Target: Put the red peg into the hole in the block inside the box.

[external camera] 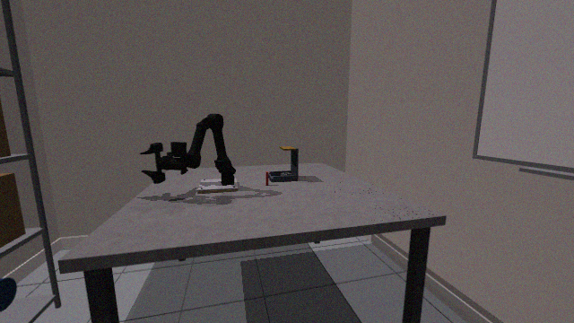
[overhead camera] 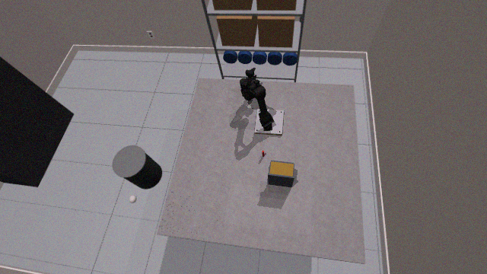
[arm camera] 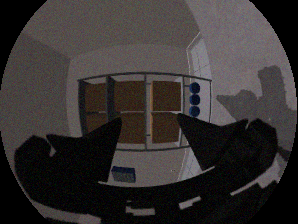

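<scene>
The red peg [overhead camera: 262,153] [external camera: 267,178] stands upright on the table, between the arm's base and the box. The box [external camera: 283,178] has low sides and a tall back wall [overhead camera: 281,180] [external camera: 294,164]. The yellow roof [overhead camera: 281,168] [external camera: 288,148] juts from the top of that wall towards the arm's side. The block is hidden under the roof in the top view, and its hole cannot be made out in the exterior view. My gripper [overhead camera: 250,71] [external camera: 142,162] [arm camera: 150,118] is open and empty, raised above the table, on the far side of the base from the peg and pointing away from it.
The arm's white base plate [overhead camera: 277,128] [external camera: 217,188] lies between the gripper and the peg. A shelf rack [overhead camera: 256,14] [external camera: 28,130] [arm camera: 145,100] with brown boxes and blue round things stands beyond the table [overhead camera: 323,152] [external camera: 269,215]. A dark cylinder [overhead camera: 146,171] stands beside the table.
</scene>
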